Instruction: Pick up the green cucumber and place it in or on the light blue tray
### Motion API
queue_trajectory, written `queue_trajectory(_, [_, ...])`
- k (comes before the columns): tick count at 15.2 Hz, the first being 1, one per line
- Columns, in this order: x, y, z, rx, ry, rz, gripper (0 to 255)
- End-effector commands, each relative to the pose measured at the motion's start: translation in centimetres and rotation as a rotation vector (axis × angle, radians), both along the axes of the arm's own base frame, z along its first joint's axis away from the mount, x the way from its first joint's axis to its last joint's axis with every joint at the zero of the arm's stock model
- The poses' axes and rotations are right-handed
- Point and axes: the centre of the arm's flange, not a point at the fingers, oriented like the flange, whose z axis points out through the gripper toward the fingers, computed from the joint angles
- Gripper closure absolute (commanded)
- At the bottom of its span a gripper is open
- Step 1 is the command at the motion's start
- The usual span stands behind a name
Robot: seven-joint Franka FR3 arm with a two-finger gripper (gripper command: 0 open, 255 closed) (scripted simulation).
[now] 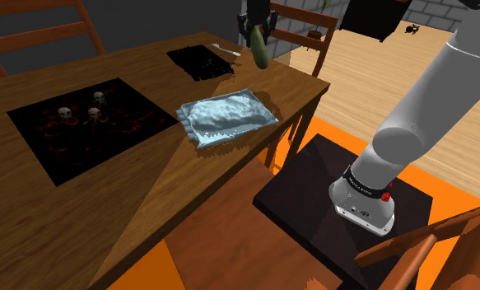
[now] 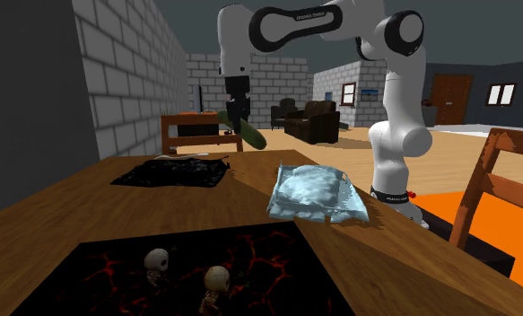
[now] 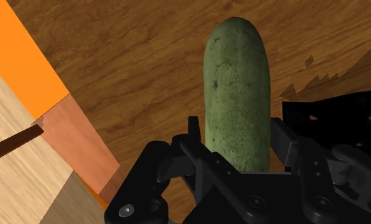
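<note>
Shoulder view: my black two-finger gripper point(image 1: 254, 31) clasps the dark green, blunt-ended cucumber point(image 1: 259, 51), which hangs in the air beyond the crinkled light blue tray point(image 1: 227, 115) lying on the brown wooden table point(image 1: 172, 177). Second exterior view: the cucumber point(image 2: 253, 137) tilts, raised well apart from the tray point(image 2: 318, 193). Wrist view: my jaws, parted only by its width, press the cucumber point(image 3: 236, 95) on both sides.
</note>
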Motion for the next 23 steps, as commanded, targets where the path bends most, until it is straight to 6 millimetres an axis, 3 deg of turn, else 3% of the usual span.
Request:
queue_trajectory(1, [0.0, 0.0, 1.0, 0.000, 0.000, 0.000, 255])
queue_trajectory(4, [0.0, 0.0, 2.5, 0.000, 0.000, 0.000, 255])
queue_trajectory(23, [-10.8, 22.6, 2.7, 0.000, 0.000, 0.000, 255])
